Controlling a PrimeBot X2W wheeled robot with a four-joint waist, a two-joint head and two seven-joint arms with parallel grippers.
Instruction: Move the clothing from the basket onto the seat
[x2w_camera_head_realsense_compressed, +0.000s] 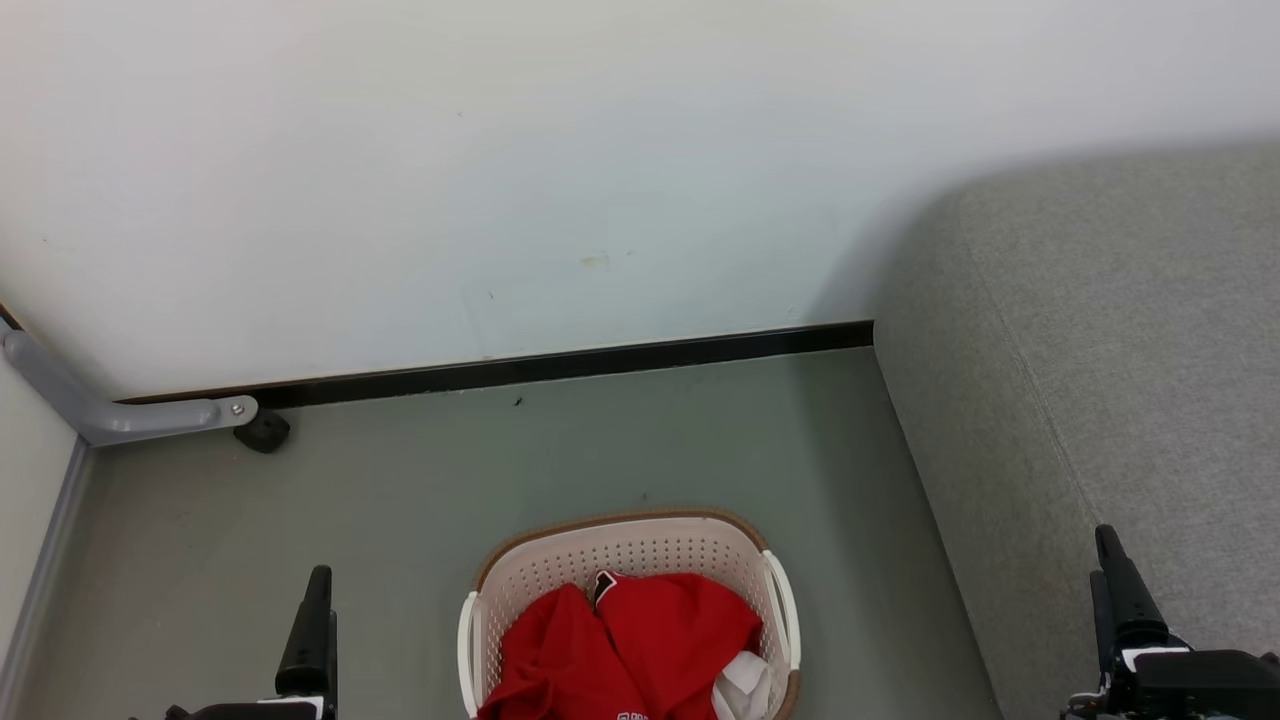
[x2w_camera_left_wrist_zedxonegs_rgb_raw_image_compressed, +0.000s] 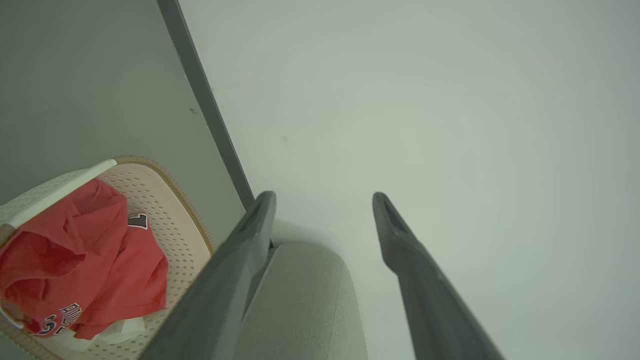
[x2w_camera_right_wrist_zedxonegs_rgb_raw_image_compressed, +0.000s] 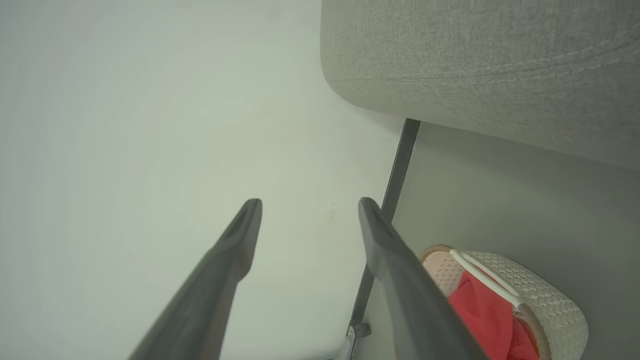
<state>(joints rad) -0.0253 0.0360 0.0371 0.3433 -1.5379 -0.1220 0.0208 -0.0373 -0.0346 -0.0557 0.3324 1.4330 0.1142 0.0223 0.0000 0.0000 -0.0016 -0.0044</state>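
On a grey-green floor (x2w_camera_head_realsense_compressed: 400, 480), a short way out from a pale wall (x2w_camera_head_realsense_compressed: 500, 180), sits an oval cream laundry basket (x2w_camera_head_realsense_compressed: 620, 550) with perforated sides, a brown rim and 2 white handles. All of the clothing (x2w_camera_head_realsense_compressed: 640, 640) lies inside the basket. 2 bright red jerseys (x2w_camera_head_realsense_compressed: 560, 660) are crumpled together and cover most of the inside; one shows a black-and-white collar edge, and white lettering shows on the red fabric. A plain white garment (x2w_camera_head_realsense_compressed: 745, 685) is tucked against the basket's right side, partly under the red fabric.

To the right of the basket, with a strip of floor between them, stands the seat (x2w_camera_head_realsense_compressed: 1100, 350), a large grey fabric cushion with rounded edges and a stitched seam. It is far bigger than the basket.

Left of the basket and well apart from it, the left gripper (x2w_camera_left_wrist_zedxonegs_rgb_raw_image_compressed: 324, 197) has its 2 long dark fingers spread wide, with nothing between them. Right of the basket, in front of the seat's near edge, the right gripper (x2w_camera_right_wrist_zedxonegs_rgb_raw_image_compressed: 310, 201) is likewise spread wide and empty.

Beyond the basket, a dark baseboard (x2w_camera_head_realsense_compressed: 560, 365) runs along the foot of the wall. Far to the basket's left, a grey metal leg stands near the corner.
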